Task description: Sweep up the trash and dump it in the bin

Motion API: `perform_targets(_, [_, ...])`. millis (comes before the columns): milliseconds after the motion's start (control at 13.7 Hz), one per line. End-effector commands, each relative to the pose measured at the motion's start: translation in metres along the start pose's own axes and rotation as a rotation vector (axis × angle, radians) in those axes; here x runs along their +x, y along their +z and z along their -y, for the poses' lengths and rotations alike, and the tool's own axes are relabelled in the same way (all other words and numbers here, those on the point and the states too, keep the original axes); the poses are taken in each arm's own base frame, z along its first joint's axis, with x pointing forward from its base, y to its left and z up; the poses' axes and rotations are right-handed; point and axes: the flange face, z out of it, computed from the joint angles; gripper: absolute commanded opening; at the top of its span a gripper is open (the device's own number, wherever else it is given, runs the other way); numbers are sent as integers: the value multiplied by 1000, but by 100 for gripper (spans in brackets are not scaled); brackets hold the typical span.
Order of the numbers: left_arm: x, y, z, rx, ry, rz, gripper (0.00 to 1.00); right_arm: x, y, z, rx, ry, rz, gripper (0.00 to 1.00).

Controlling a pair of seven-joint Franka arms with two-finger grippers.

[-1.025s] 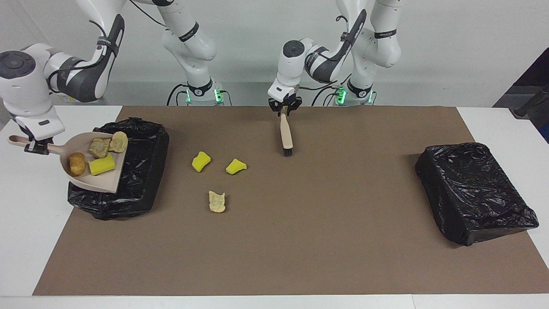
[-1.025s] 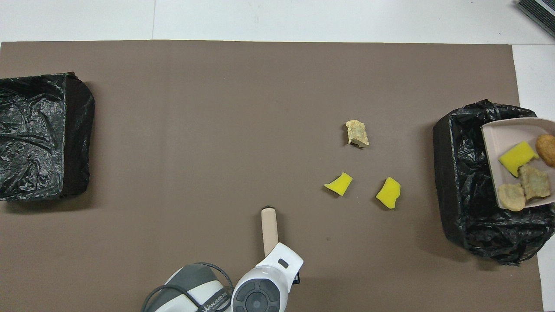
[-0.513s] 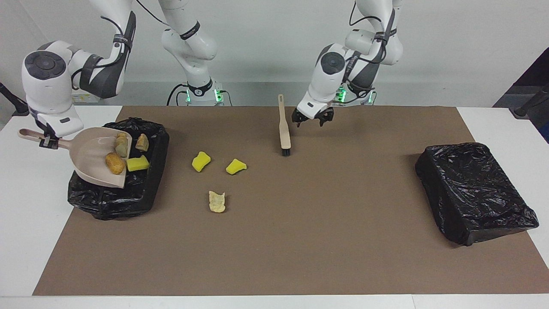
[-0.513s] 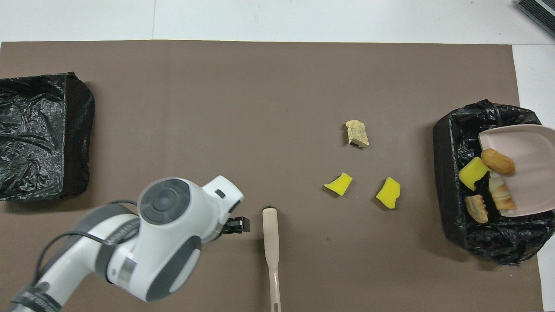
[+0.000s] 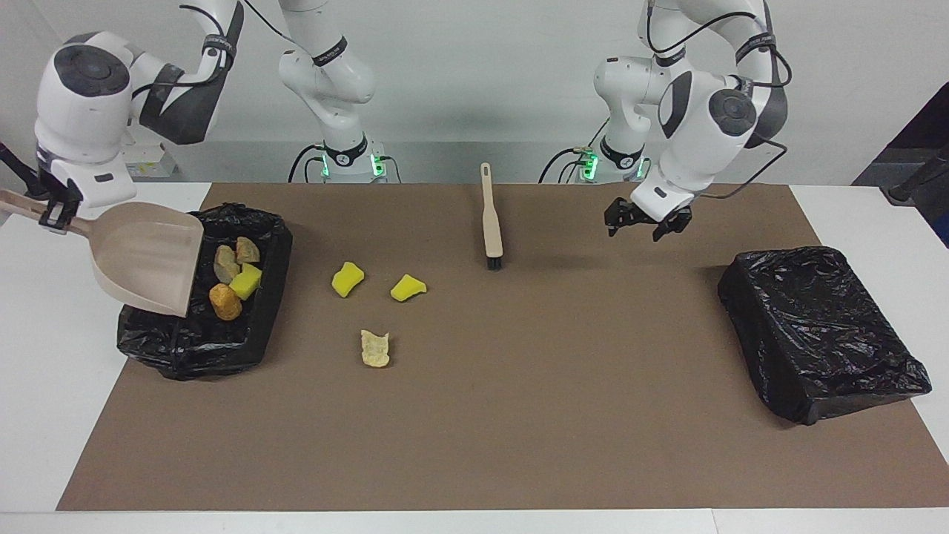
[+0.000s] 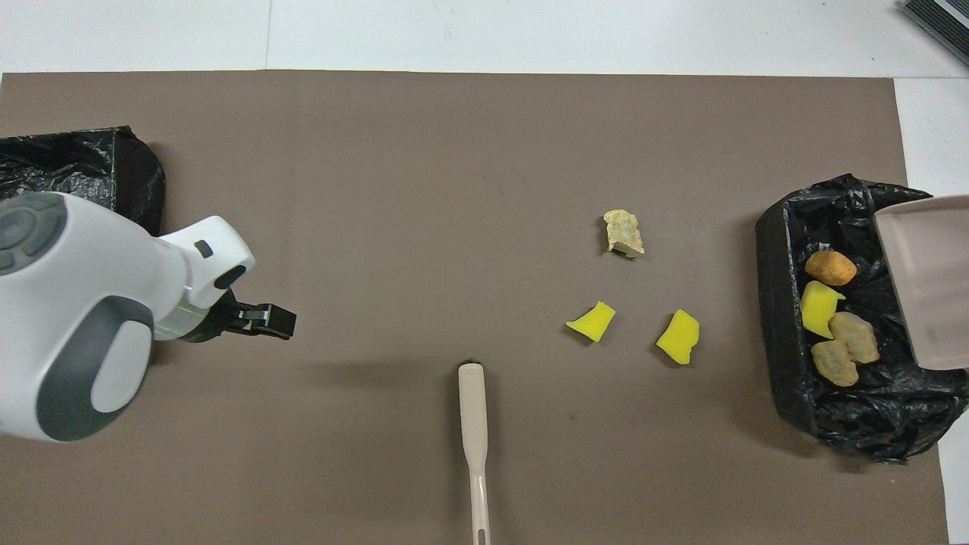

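In the overhead view the dustpan (image 6: 927,280) runs off the picture's edge, so its handle and the right gripper are out of sight there; the facing view shows the right gripper (image 5: 53,211) closed on the handle of the dustpan (image 5: 144,256), which tilts steeply over the bin (image 5: 256,326) at the right arm's end of the desk (image 5: 44,415). The tilted pan covers part of that bin's opening in both views. In the overhead view the left arm's white body hides part of the second black-bagged bin (image 6: 129,163).

Four pieces of trash lie inside the black-lined bin (image 6: 780,303): a golden-brown lump (image 6: 830,268), a bright yellow sponge chunk (image 6: 819,309) and two beige bread-like pieces (image 6: 854,337) (image 6: 833,362), close together. Three more lie on the brown mat (image 6: 378,189): two yellow sponge chunks (image 6: 592,321) (image 6: 678,336) near each other, and a pale beige ragged piece (image 6: 624,232) farther from the robots.

The brush (image 5: 490,219) lies flat on the mat with its bristles pointing away from the robots; its handle end is cut off at the bottom of the overhead view. The left gripper (image 5: 643,219) hangs over bare mat between the brush and the second bin (image 5: 819,330), its fingers (image 5: 613,218) spread apart and holding nothing.
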Motion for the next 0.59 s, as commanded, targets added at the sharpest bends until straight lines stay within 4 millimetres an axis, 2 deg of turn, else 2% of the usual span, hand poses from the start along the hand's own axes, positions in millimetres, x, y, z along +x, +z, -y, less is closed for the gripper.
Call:
perform_targets(0, [10,-37,34,36,42,-10,100,-2,-72,1,27,91,-6,0])
perform_targets(146, [7,-82,47,41,49,4,100,22,-93,0,51,252,-63,0])
perform_targets(293, [0,-122,63,85,43,-5,100,61,-116,-6,60,417,-161,0])
perform_targets(439, [-5,-152,63,93,39,-30,100,86,-131,-10,84,596,-280,0])
perform_targets(513, [-5,-160,64,102,43,-45,100,97,-140,-11,83,628,-296,0])
